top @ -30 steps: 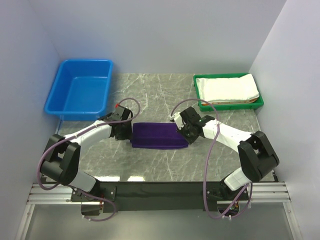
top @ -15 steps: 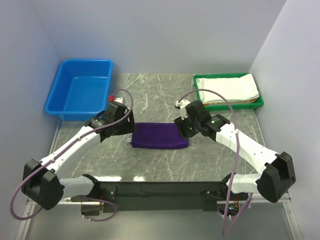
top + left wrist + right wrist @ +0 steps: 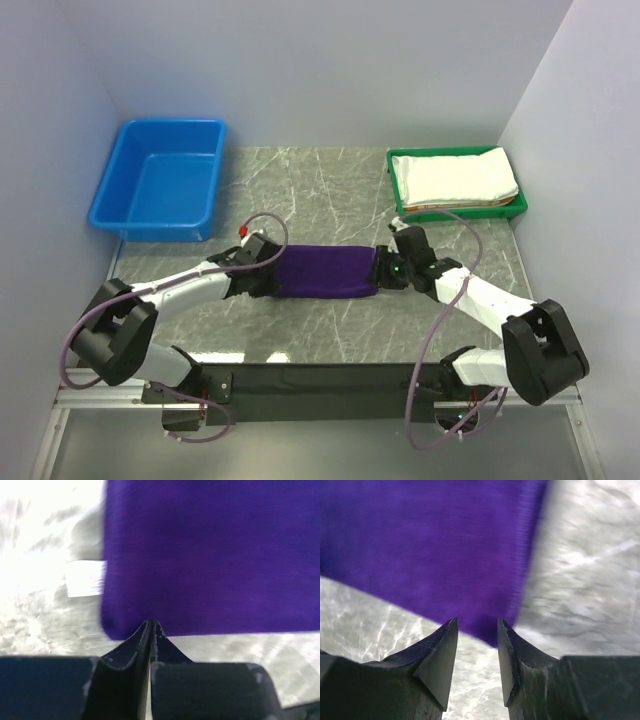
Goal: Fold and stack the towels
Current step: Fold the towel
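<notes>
Towels, three: purple towel [image 3: 325,271] flat, white towel [image 3: 462,176] atop orange towel [image 3: 480,208]; left claw [image 3: 150,629] together, right claw [image 3: 477,626] apart.

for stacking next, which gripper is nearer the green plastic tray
Right. The right gripper sits at the dark purple cloth towel's right end, near the green plastic tray; the left gripper sits at its left end.

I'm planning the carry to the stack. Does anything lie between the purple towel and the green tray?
Nothing visible does. Only bare marble table separates the purple towel from the green tray holding the white towel. The right hand sits open at the towel's right end, on the tray's side.
</notes>
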Robot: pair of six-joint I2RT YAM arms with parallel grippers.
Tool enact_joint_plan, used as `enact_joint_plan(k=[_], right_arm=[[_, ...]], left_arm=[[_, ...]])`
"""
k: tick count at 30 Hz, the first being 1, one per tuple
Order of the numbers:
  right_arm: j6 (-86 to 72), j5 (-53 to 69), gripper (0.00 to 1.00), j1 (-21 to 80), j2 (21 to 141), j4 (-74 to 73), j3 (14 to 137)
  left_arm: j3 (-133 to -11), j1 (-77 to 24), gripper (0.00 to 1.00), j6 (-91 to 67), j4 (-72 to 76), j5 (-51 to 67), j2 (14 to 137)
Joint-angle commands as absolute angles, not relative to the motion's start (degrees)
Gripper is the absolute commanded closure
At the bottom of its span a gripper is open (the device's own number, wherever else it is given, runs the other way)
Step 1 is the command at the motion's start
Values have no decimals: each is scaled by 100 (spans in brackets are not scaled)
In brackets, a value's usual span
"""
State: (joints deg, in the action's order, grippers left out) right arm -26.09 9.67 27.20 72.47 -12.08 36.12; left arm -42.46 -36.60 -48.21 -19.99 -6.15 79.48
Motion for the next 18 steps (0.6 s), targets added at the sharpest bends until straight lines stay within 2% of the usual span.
enact_joint_plan(k=[1, 8, 14, 18], right_arm=[[-3050, 1599, 56, 2199, 7312, -607, 3297], [-3146, 2232, 55, 1461, 7612, -290, 2751], [-2980, 2048, 56, 1389, 7023, -562, 2908], [-2988, 2416, 56, 1476, 6706, -204, 3111]], left_arm=[[-3922, -3656, 93, -5246, -1556, -905, 7998], [-3621, -3463, 93, -5467, -1617, -1054, 7981], [-3726, -3235, 90, -5300, -1933, -1248, 7866], [-3744, -3226, 90, -5230, -1942, -1231, 7840]])
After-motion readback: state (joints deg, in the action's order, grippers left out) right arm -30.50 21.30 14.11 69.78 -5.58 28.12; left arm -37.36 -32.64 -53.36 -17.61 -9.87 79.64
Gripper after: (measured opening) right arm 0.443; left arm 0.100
